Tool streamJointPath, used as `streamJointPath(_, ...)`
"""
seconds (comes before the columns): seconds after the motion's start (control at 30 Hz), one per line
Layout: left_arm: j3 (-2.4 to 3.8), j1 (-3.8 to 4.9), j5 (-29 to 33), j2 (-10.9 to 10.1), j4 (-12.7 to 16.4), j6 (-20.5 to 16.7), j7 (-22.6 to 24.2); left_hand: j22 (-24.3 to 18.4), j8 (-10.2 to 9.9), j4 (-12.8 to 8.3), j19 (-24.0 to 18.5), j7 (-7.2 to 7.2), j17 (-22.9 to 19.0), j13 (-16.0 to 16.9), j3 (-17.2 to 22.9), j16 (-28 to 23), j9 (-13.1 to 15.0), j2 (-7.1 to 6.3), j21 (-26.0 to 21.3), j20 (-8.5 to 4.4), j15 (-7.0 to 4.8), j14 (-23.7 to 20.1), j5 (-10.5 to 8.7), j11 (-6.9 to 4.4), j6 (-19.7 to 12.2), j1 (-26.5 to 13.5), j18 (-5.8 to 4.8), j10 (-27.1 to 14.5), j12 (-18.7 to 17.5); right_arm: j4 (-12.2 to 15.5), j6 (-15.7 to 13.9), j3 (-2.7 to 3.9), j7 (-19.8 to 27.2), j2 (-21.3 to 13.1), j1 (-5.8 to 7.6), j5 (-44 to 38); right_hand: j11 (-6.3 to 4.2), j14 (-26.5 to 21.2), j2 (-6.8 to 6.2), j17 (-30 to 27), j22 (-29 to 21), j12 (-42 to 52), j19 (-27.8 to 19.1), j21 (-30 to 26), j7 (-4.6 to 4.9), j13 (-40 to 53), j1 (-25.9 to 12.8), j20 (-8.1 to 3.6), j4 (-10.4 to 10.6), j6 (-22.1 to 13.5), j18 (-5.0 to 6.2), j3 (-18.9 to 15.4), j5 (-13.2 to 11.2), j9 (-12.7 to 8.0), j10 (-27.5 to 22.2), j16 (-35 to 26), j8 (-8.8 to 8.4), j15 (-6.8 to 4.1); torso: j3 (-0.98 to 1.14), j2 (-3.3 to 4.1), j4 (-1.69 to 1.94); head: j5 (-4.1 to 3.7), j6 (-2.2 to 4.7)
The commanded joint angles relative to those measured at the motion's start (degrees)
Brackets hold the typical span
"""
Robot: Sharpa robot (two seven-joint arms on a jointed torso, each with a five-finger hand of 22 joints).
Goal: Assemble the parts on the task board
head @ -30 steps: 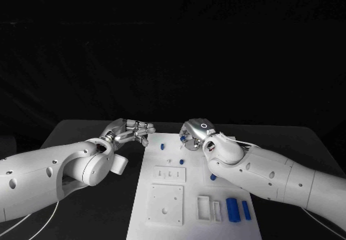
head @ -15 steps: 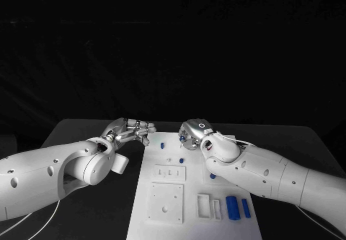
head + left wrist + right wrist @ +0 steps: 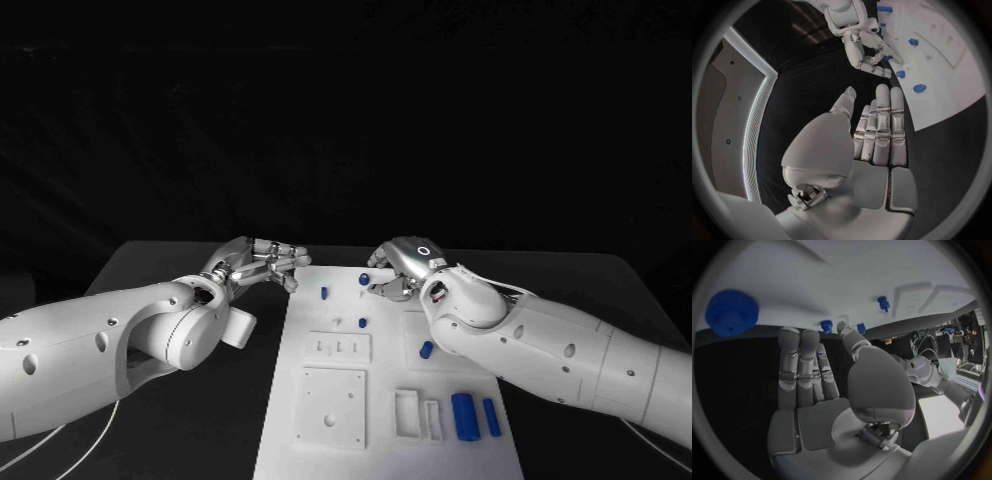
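At the far end of the task board (image 3: 335, 440), the two hands face each other across its width, and the coming move, as I judge it, turns on which of them lies closer to the small blue parts standing there. The right hand (image 3: 400, 268) hangs over the board's far right corner, its fingers pointing down and toward the board's middle; in the right wrist view those fingers (image 3: 801, 370) lie straight, side by side and close together, with nothing between them and the thumb. A blue gear-like part (image 3: 731, 312) sits on the board just beyond the fingertips, slightly off to one side of them, and two smaller blue pegs (image 3: 826, 325) stand right at the fingertips' line. The left hand (image 3: 261, 262) hovers off the board's left edge over the black table (image 3: 173, 262), fingers likewise extended together and holding nothing, as the left wrist view shows (image 3: 879, 127). From that hand the nearest pegs (image 3: 919, 88) lie ahead and across the board's edge, well apart from its fingertips. So the right hand is clearly the nearer one. Nearer the robot lie two long blue bars (image 3: 464, 416), their long axes running toward the robot, beside white recessed blocks (image 3: 408, 411); neither hand is close to those.
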Motion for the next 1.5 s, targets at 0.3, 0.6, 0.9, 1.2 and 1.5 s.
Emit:
streamJointPath(0.3, 0.05, 0.14, 0.0, -0.1, -1.1, 0.8, 0.5, 0.1, -0.2, 0.0, 0.0, -0.02, -0.1, 0.1, -0.3, 0.1, 0.0, -0.40, 0.3, 0.28, 0.13, -0.1, -0.24, -0.02, -0.3, -0.3, 0.56, -0.5, -0.2, 6.7, 1.6, 3.69, 2.0, -8.8, 0.06, 6.6, -2.51, 0.9, 0.49, 0.6, 3.7, 0.1, 2.6, 5.8, 1.82, 0.4, 0.6, -0.81, 0.5, 1.0, -1.05, 4.6, 1.5, 0.0, 10.1, 1.1, -0.13, -1.15, 0.47, -0.61, -1.06, -0.13, 0.65)
streamJointPath(0.6, 0.05, 0.13, 0.0, -0.1, -1.6, 1.0, 0.7, 0.1, -0.2, -0.1, 0.0, -0.02, -0.1, 0.1, -0.2, 0.1, 0.0, -0.43, 0.3, 0.28, 0.12, -0.1, -0.24, -0.02, -0.3, -0.2, 0.57, -0.4, -0.1, 5.2, 6.6, 4.34, 3.1, -11.7, 0.03, 9.5, -5.42, 0.6, 0.45, 6.6, 11.3, 28.4, 3.1, 18.2, 1.86, 39.8, 2.7, -3.24, 0.5, -2.9, -3.62, -7.1, 6.0, -0.1, 8.1, 4.7, -0.29, -3.16, 0.86, -0.77, -1.48, 0.03, 0.52)
streamJointPath(0.9, 0.02, 0.11, 0.0, 0.2, -2.0, 1.3, 0.7, 0.1, -0.2, -0.1, 0.0, -0.02, -0.1, 0.1, -0.2, 0.1, 0.0, -0.43, 0.3, 0.28, 0.12, -0.1, -0.24, -0.02, -0.3, -0.2, 0.57, -0.4, -0.1, 2.3, 10.5, 4.40, 3.0, -10.7, -0.10, 9.7, -4.36, 0.4, 1.27, 18.9, 16.1, 51.8, 3.4, 22.9, 2.31, 60.2, 2.2, -2.22, 2.3, -3.9, -2.92, -9.1, 7.4, 0.0, 5.8, 9.7, -0.10, -2.40, 0.66, -0.67, -1.29, -0.01, 0.22)
streamJointPath(1.2, -0.03, 0.10, 0.0, 0.4, -2.3, 1.5, 0.6, 0.1, -0.2, -0.1, 0.0, 0.00, -0.1, 0.1, -0.2, 0.1, 0.0, -0.32, 0.3, 0.28, 0.13, -0.1, -0.24, -0.01, -0.4, -0.3, 0.55, -0.5, -0.2, 0.0, 11.7, 4.40, 2.5, -9.2, -0.38, 9.5, -4.41, 0.8, 1.68, 23.0, 17.1, 55.4, 3.5, 24.4, 2.15, 62.6, 2.1, -2.14, 2.4, -2.7, -2.95, -8.7, 8.1, 0.2, 6.4, 11.5, -0.16, -2.35, 0.57, -0.70, -1.25, 0.00, -0.19)
streamJointPath(1.5, -0.09, 0.08, 0.0, 0.6, -2.8, 1.6, 0.3, 0.1, -0.2, -0.1, 0.0, 0.01, -0.1, 0.1, -0.2, 0.1, 0.0, -0.29, 0.3, 0.29, 0.15, -0.1, -0.22, 0.02, -0.4, -0.3, 0.57, -0.6, -0.2, -0.4, 12.5, 4.40, 2.0, -8.6, -0.64, 9.3, -4.55, 1.0, 1.73, 25.3, 17.4, 58.3, 3.5, 25.6, 1.80, 64.6, 1.4, -2.22, 2.8, -1.1, -3.17, -7.8, 8.7, 0.7, 7.2, 12.6, -0.12, -2.41, 0.60, -0.80, -1.40, 0.10, -0.48)
